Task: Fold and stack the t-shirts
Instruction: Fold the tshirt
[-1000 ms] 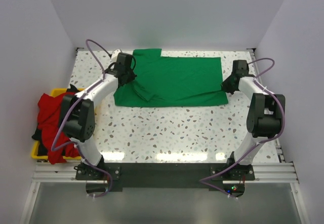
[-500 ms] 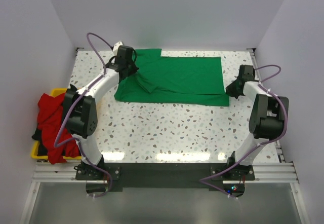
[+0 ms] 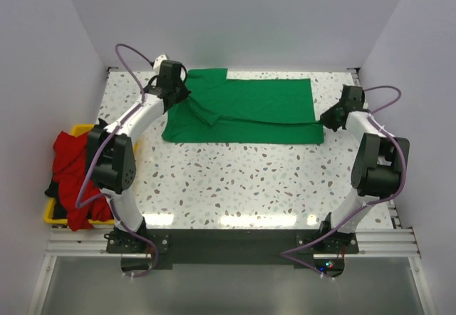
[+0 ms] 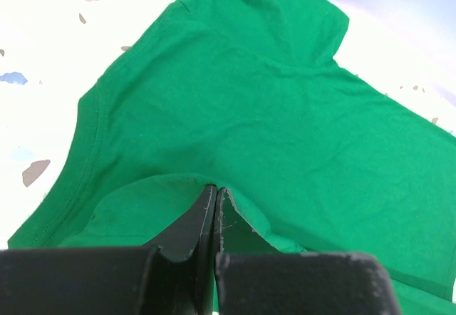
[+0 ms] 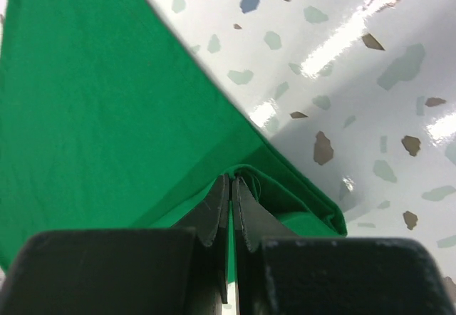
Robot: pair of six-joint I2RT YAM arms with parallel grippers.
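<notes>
The bright green t-shirt point(image 3: 249, 110) lies spread across the far half of the table, its near edge lifted and folded over. My left gripper point(image 3: 178, 97) is shut on the shirt's left part, near the sleeve; the left wrist view shows the fingertips point(image 4: 214, 192) pinching green cloth point(image 4: 256, 101). My right gripper point(image 3: 328, 119) is shut on the shirt's right near corner; the right wrist view shows the fingertips point(image 5: 231, 183) closed on a fold of green cloth point(image 5: 92, 101). Red and black shirts point(image 3: 71, 162) lie piled at the left.
A yellow bin point(image 3: 53, 212) at the table's left edge holds the red and black pile. The speckled tabletop point(image 3: 249, 179) stretches in front of the green shirt. White walls enclose the far and side edges.
Both grippers have moved toward the far side, carrying the green shirt's near edge with them. The fold has narrowed the shirt front to back.
</notes>
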